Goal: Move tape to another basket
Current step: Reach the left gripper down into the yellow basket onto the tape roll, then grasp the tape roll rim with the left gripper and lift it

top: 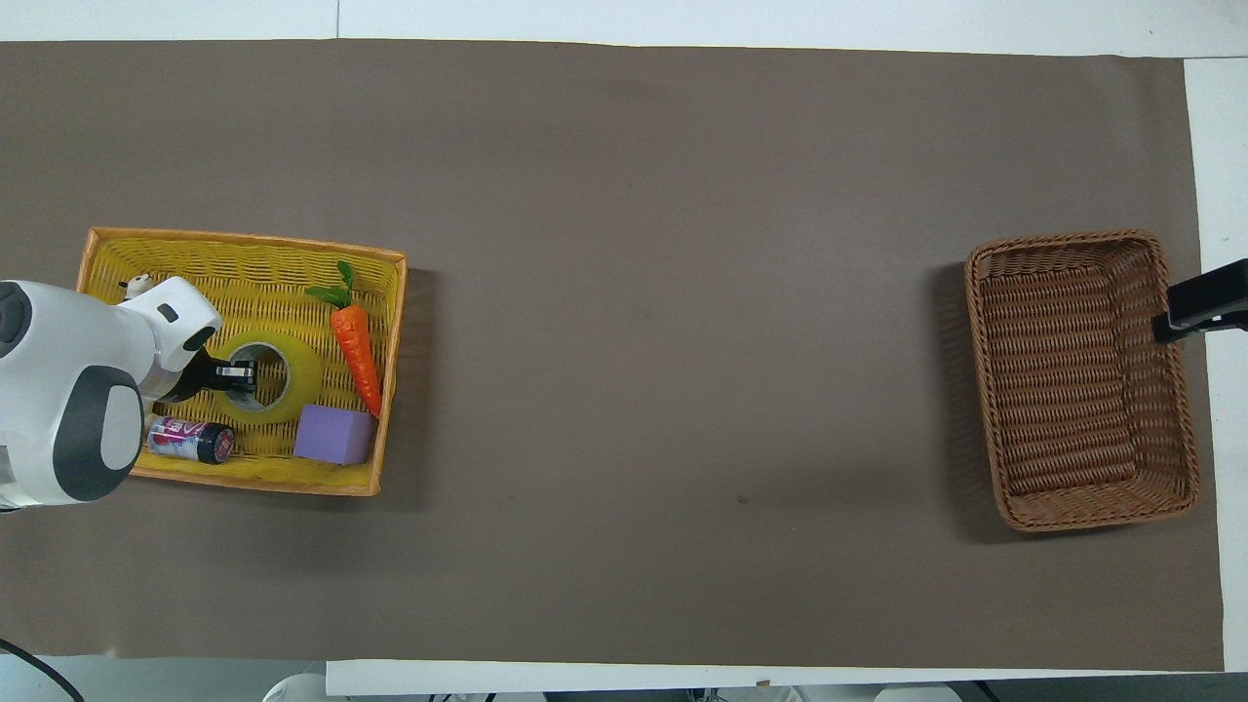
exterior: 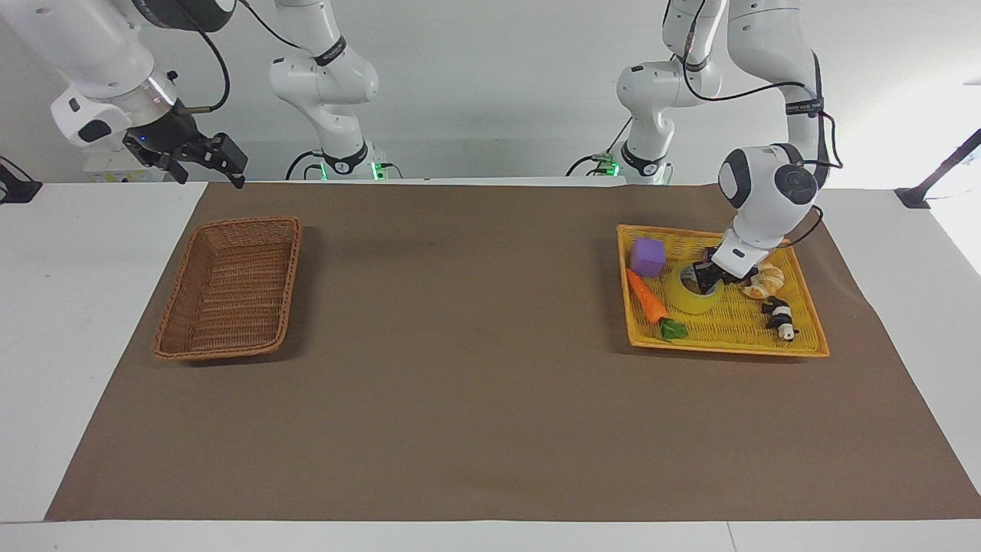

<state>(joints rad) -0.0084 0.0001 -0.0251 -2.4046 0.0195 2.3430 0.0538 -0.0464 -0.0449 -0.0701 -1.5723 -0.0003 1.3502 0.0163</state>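
Right, we see the left gripper (exterior: 706, 278) down in the flat bright yellow woven tray (exterior: 797, 341) at the left arm's end of the table, its fingers pinched narrow on the wall of the wide roll of translucent yellow packing tape (exterior: 688, 301). One finger sits inside the white core, the other outside the roll. In the overhead view the left gripper (top: 234, 375) covers the roll's edge toward the tray's outer end, and the tape (top: 292, 370) lies roughly mid-tray (top: 244, 249). We can't tell whether the roll is off the tray floor.

Around the tape in the same tray: an orange toy carrot with green leaves (exterior: 646, 299) beside it toward the table's middle, a purple foam cube (exterior: 648, 256) nearer the robots than the carrot, a tan croissant-like toy (exterior: 763, 282) just beside the gripper toward the tray's outer end, and a small black-and-white panda figure (exterior: 780, 317) farther from the robots than that. The overhead view also shows a small red-and-white can with a dark cap (top: 188, 440), lying on its side at the tray's robot-side edge.

We see the rectangular brown woven wicker basket (exterior: 228, 285) well apart, at the right arm's end of the brown table mat (exterior: 475, 383).

Right gripper (exterior: 205, 157) waits in the air with fingers spread wide, holding nothing, high over the basket's end of the table.
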